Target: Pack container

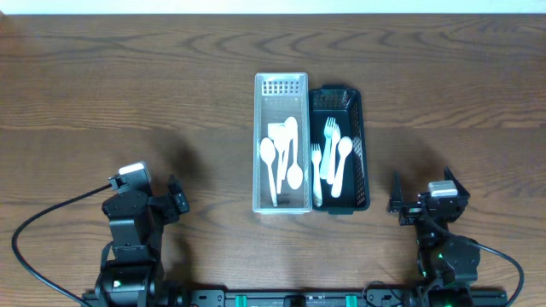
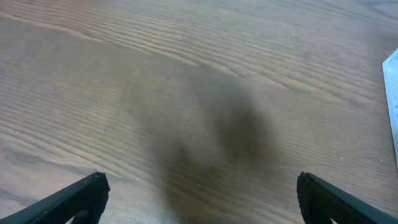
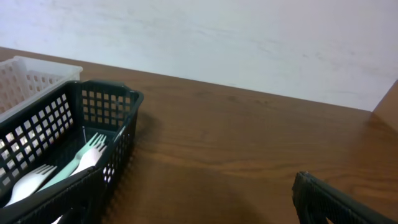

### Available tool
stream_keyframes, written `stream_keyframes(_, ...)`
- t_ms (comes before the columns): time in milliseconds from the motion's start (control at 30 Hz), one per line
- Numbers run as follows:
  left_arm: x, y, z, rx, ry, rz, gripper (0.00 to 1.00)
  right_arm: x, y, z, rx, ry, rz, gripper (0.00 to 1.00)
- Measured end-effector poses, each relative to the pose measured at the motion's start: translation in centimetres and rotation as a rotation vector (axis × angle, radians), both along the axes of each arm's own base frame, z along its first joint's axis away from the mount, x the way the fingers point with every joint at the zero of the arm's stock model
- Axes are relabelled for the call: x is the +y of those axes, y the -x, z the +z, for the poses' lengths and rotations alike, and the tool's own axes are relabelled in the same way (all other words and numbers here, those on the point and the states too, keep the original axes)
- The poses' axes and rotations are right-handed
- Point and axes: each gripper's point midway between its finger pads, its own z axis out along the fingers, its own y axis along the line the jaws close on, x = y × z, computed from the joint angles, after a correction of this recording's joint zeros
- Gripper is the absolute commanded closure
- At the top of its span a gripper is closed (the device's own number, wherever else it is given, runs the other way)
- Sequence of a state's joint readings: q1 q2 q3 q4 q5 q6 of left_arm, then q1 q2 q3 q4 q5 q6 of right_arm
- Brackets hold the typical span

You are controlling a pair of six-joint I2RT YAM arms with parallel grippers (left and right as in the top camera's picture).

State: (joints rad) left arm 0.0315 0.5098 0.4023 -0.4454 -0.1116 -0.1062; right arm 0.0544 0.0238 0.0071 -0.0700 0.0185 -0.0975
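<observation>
White perforated plastic basket (image 1: 281,83) of white plastic spoons (image 1: 294,176) touches dark perforated plastic basket (image 1: 362,153) of pale plastic forks (image 1: 331,136) and a spoon mid brown wooden table (image 1: 128,85); left jaws and right jaws spread wide, empty, parked by the near corners.

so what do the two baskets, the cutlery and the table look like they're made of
White basket and dark basket: moulded plastic by the look, with grid-perforated walls. Spoons and forks: likely matte plastic, white and pale mint, no metallic shine. Table: wood grain shows, though solid wood or laminate cannot be told.
</observation>
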Motion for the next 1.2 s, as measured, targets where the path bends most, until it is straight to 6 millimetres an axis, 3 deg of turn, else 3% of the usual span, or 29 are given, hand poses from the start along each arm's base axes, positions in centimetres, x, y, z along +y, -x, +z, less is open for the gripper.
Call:
stream_keyframes(633,0.0,0.4,-0.3,0.016,0.001,0.0,0.02,0.0,0.0,0.0,0.0,-0.003,0.0,0.01)
stream_keyframes(800,0.1,-1.5,4.6,-0.273,-0.039,-0.015,0.02,0.0,0.0,0.0,0.0,-0.003,0.0,0.01)
stream_keyframes(900,0.2,-1.9,6.3,-0.431,-0.073,-0.019,0.02,0.0,0.0,0.0,0.0,-0.003,0.0,0.01)
stream_keyframes(1067,0.6,-1.8,6.0,-0.612,-0.109,-0.008,0.02,0.0,0.0,0.0,0.0,-0.003,0.0,0.01)
stream_keyframes(1200,0.5,-1.4,5.3,-0.649,-0.114,-0.008,0.02,0.0,0.0,0.0,0.0,-0.003,0.0,0.01)
